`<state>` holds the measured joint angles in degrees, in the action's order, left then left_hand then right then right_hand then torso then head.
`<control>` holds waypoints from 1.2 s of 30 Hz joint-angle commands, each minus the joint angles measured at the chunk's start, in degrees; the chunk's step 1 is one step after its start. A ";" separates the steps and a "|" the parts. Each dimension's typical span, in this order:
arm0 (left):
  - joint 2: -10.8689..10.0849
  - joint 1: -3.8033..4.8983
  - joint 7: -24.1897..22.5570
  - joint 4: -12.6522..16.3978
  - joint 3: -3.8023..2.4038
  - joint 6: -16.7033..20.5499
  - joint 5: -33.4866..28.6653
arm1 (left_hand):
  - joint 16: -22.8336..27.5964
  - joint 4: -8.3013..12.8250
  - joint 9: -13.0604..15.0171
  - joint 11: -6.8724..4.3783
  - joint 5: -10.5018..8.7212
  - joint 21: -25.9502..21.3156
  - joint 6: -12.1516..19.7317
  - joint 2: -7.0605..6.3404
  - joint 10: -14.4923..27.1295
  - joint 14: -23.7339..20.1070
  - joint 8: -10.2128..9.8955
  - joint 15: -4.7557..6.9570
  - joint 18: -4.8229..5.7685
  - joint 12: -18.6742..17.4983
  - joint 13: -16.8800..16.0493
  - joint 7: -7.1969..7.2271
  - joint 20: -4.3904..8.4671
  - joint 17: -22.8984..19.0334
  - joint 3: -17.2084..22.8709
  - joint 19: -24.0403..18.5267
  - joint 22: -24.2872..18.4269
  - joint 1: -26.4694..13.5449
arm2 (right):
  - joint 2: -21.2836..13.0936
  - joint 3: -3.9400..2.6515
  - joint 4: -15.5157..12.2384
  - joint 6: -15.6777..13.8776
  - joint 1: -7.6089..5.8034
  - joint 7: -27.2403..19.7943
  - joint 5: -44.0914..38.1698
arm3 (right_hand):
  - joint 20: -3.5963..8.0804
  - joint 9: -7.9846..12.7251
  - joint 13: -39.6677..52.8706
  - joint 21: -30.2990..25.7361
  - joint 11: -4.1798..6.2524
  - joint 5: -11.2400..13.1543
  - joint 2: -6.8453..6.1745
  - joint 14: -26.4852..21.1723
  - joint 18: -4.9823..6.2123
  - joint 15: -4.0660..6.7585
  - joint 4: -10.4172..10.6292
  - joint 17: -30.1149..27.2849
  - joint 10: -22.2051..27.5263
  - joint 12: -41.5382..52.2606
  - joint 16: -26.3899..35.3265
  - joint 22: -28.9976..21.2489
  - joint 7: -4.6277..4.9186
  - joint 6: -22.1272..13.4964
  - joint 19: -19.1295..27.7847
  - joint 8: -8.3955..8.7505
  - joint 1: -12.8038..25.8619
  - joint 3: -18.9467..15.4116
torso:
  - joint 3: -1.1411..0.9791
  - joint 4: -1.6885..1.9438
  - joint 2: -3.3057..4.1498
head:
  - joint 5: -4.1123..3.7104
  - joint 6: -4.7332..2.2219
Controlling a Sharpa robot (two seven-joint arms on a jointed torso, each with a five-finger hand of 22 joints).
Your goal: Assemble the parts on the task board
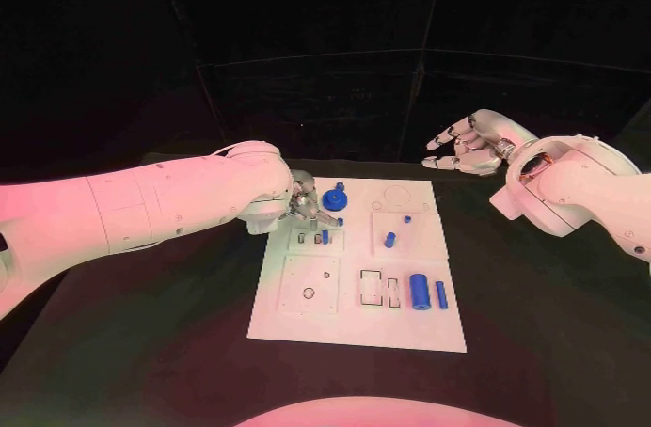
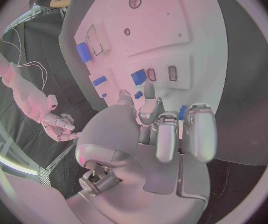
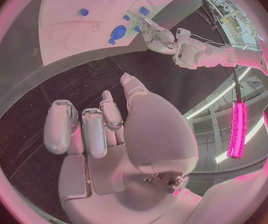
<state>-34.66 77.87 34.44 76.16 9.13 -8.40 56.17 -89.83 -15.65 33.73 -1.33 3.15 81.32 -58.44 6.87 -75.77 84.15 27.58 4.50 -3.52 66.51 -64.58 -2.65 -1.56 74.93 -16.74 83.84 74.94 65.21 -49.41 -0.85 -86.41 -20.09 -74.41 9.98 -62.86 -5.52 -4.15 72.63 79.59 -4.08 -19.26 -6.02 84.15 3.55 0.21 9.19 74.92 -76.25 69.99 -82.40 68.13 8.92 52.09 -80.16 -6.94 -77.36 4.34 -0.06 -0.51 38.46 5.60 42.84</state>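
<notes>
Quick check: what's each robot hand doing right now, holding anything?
Left robot hand: over the task board, fingers curled; whether it holds a part cannot be told.
Right robot hand: open, empty, beyond the board.

left hand (image 1: 301,206): lowered, fingers curled | right hand (image 1: 466,145): raised, fingers apart

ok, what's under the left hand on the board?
The left hand hangs over the white task board beside a round blue part and small blue part. Anything beneath its fingers is covered.

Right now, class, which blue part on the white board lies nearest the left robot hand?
The small blue part right at the left robot hand's fingertip; the other blue parts lie farther away.
</notes>
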 commanded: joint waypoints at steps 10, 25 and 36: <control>1.27 0.06 0.76 -1.35 0.18 -3.89 -0.63 | -0.17 0.40 0.66 -0.07 -0.22 -0.03 0.85 0.15 -0.10 5.85 0.46 0.39 0.70 -0.03 0.06 0.10 0.29 15.07 -0.35 1.83 0.40 0.15 | 0.51 -0.06 0.42 0.10 -0.16 0.15 -0.87 | 0.12 0.06 -0.18 -0.35 0.26 -0.80 0.13 3.06 0.87 0.45 0.48 3.20 0.27 -0.44 0.29 -0.29 -0.02 -0.20 0.26 -0.44 -0.71 -0.12 | 0.05 -0.06 0.05 | 0.11 0.29; 2.52 -0.12 0.81 -2.67 0.23 -4.86 -1.34 | -0.17 0.91 1.21 -0.04 -0.20 -0.13 1.15 0.23 0.03 5.85 0.61 0.36 0.65 -0.06 0.01 0.06 0.26 15.07 -0.20 1.69 0.25 0.80 | 1.36 -0.06 1.23 0.08 -0.15 0.08 -0.87 | 0.13 0.06 -0.41 -0.58 0.27 -0.97 0.23 2.99 0.95 0.45 0.56 2.92 0.46 -0.71 0.50 -0.72 -0.02 -0.22 0.44 -0.49 -0.77 -0.09 | 0.01 0.07 0.01 | -0.10 0.65; 3.10 -0.18 0.70 -2.96 0.50 -5.39 -2.48 | -0.17 1.59 1.82 -0.04 -0.14 -0.16 1.30 0.41 -0.06 5.85 0.83 0.34 0.63 0.16 -0.30 0.07 0.23 15.07 0.05 1.61 0.23 1.57 | 1.73 -0.06 1.59 0.04 -0.15 0.14 -0.87 | 0.14 0.05 -0.35 -0.61 0.27 -1.11 0.34 2.98 0.95 0.46 0.63 2.88 0.42 -0.63 0.55 -0.74 -0.02 -0.21 0.44 -0.55 -0.84 -0.04 | -0.01 0.01 0.03 | -0.05 0.81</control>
<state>-31.63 77.65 34.81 73.26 9.62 -12.89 54.50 -89.83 -14.37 35.49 -1.33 3.15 81.32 -57.63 7.46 -75.76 84.15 28.05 4.49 -3.53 66.51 -64.83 -2.65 -1.55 74.92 -16.73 83.82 74.92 66.27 -47.74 -0.85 -84.80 -20.09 -74.41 10.20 -63.47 -5.52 -4.14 72.27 79.38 -3.88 -20.17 -5.80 83.94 3.55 0.42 9.50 74.91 -76.04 69.59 -82.00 67.46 8.93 52.09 -80.17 -7.12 -77.58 4.37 -0.08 -0.47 38.49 5.56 43.62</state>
